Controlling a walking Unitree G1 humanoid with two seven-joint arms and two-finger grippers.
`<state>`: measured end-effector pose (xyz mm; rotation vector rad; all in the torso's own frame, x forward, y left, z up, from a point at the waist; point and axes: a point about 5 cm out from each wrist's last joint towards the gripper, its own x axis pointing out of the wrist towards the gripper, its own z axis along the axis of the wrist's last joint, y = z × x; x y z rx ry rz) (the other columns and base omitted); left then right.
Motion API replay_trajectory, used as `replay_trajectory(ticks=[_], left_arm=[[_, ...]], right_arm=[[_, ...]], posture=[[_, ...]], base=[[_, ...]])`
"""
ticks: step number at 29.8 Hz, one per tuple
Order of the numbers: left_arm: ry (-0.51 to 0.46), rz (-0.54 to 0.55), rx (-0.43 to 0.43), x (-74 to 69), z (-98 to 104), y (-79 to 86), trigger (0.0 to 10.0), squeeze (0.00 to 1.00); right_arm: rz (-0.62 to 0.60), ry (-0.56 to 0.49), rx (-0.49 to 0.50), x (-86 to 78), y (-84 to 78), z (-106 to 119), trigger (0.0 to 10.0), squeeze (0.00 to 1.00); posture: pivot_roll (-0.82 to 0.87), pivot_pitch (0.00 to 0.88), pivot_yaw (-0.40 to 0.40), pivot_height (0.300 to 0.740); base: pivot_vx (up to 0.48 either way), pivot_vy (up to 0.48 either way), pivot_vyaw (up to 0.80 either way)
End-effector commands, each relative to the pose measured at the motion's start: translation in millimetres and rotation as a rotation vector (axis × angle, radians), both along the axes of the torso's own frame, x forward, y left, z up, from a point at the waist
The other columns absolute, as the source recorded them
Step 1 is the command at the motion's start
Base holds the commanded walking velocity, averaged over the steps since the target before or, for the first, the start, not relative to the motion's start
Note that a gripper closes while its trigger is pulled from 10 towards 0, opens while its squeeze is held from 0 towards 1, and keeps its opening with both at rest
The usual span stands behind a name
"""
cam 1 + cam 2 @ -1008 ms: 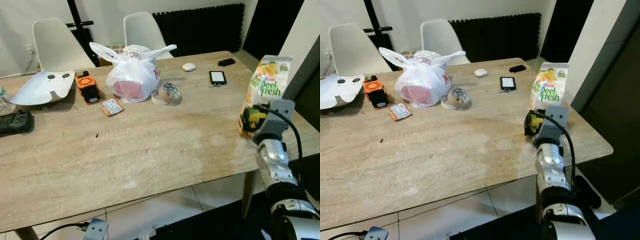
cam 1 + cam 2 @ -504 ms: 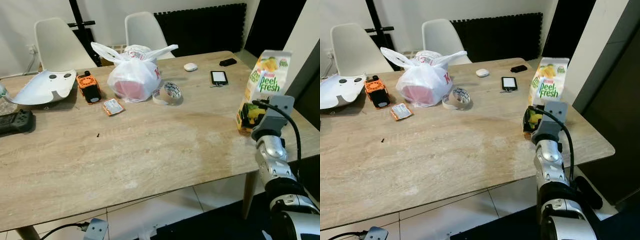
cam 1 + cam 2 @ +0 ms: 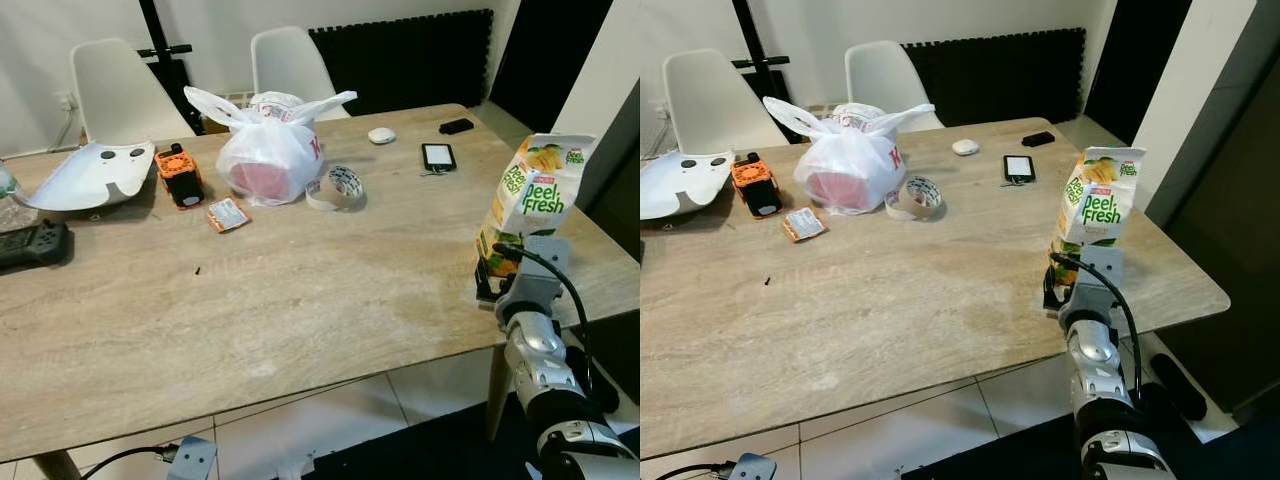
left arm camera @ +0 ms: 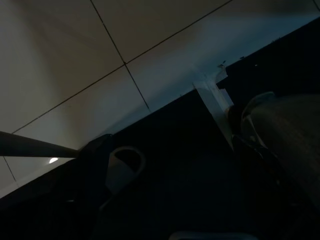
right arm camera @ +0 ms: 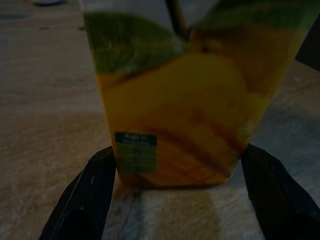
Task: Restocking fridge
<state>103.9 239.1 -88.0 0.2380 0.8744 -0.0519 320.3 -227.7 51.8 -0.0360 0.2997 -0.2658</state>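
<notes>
Both black fingers (image 5: 87, 200) of my right gripper (image 5: 180, 192) bracket the juice carton (image 3: 528, 205) base on the counter (image 3: 300, 290), seemingly touching, so I have it clamped and have lowered it.

"Peel Fresh" on juice carton (image 3: 532, 200) (green lettering)

Head views look down across the table (image 3: 300, 300); right wrist view sits close against the carton (image 5: 190, 100).

I stood in a home dining area: a wooden counter (image 3: 300, 300), two white chairs (image 3: 290, 60) on its far side, a tied shopping bag (image 3: 268, 150), tiled floor (image 3: 330, 430) underneath.
</notes>
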Motion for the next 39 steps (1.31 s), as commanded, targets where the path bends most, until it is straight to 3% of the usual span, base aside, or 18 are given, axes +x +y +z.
replay_trajectory(ticks=[1, 9, 18, 26, 31, 33, 39], left_arm=[[0.030, -0.008, 0.018, -6.2, -1.1, 5.3, 10.0, 0.00], [0.034, -0.001, 0.015, -8.0, -1.8, 4.3, 10.0, 0.00], [0.033, 0.000, 0.011, -8.7, -2.3, 2.9, 10.0, 0.00], [0.036, -0.002, 0.012, -8.6, -2.4, 2.4, 10.0, 0.00], [0.035, -0.002, 0.012, -8.3, -2.4, 2.2, 10.0, 0.00], [0.033, 0.001, 0.010, -8.7, -2.3, 2.4, 10.0, 0.00], [0.035, 0.001, 0.009, -9.7, -2.3, 3.1, 10.0, 0.00]], right_arm=[[0.024, 0.094, 0.007, -13.5, 6.6, -21.5, 10.0, 0.00], [0.106, 0.212, 0.005, -34.8, 25.6, -50.2, 10.0, 0.00], [0.034, 0.034, -0.103, -33.6, 50.8, -35.9, 10.0, 0.00], [0.003, -0.105, -0.139, -27.2, 50.6, -14.3, 10.0, 0.00], [0.069, -0.113, -0.105, -30.1, 64.4, -14.6, 10.0, 0.00], [0.152, -0.102, -0.072, -37.4, 80.1, -16.9, 10.0, 0.00], [0.178, -0.058, -0.016, -47.6, 90.2, -24.0, 10.0, 0.00]], posture=[[0.06, 0.000, 0.020, 0.740], [0.06, 0.000, 0.007, 0.740], [0.07, 0.000, 0.004, 0.740], [0.07, 0.000, 0.004, 0.740], [0.07, 0.000, 0.002, 0.740], [0.07, 0.000, -0.004, 0.740], [0.07, 0.000, -0.003, 0.740]], base=[[0.000, 0.000, 0.00], [0.000, 0.000, 0.00], [0.000, 0.000, 0.00], [0.000, 0.000, 0.00], [0.000, 0.000, 0.00], [0.000, 0.000, 0.00], [0.000, 0.000, 0.00]])
